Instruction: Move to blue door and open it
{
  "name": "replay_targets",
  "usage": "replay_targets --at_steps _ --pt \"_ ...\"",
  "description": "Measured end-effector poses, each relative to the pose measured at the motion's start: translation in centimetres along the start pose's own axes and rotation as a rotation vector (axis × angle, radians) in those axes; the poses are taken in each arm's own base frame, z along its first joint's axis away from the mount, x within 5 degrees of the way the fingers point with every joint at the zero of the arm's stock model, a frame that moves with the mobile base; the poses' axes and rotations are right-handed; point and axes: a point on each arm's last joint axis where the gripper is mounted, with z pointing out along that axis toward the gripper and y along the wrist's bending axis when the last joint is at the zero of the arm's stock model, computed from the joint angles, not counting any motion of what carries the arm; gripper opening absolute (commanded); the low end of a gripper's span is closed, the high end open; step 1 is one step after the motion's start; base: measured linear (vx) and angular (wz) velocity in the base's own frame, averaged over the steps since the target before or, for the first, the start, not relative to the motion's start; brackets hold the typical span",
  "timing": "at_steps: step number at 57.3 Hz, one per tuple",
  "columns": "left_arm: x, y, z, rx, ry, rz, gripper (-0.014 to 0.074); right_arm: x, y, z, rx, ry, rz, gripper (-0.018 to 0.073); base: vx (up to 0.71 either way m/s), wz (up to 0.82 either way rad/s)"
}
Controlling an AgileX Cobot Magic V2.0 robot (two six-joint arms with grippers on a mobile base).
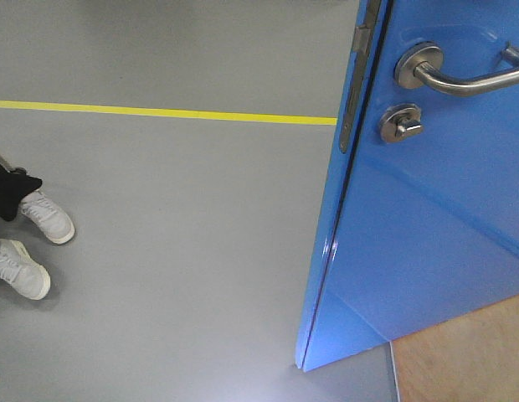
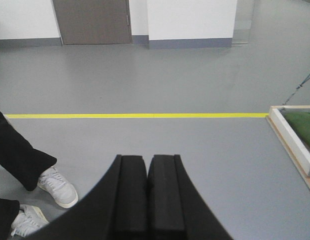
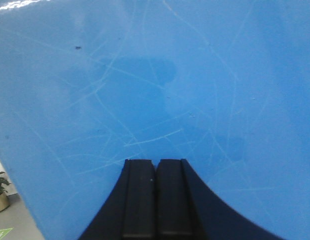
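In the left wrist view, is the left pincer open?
No, the left pincer is shut: its two black pads touch each other, with nothing between them.

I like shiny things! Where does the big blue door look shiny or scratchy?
Front view: the glossy bright-blue door panel has a whitish glare near its bottom corner. Right wrist view: thin scratches show across it, glare at the top-left edge.

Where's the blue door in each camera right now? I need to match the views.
Front view: the blue door fills the right side, lever handle at upper right.
Left wrist view: not in it.
Right wrist view: the blue door's scratched panel fills nearly the whole frame.
Shared landmark: the yellow floor line, crossing both the front and left wrist views.
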Motion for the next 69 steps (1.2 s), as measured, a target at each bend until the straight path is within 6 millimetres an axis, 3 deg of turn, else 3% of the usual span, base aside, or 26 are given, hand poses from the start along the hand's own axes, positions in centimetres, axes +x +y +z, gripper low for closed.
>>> replay_targets --at_steps 69 --pt "0.00 0.00 0.00 0.000 0.000 0.000 0.0073 0.70 -0.01 0.43 -0.003 0.037 0.001 0.0012 0.25 0.01"
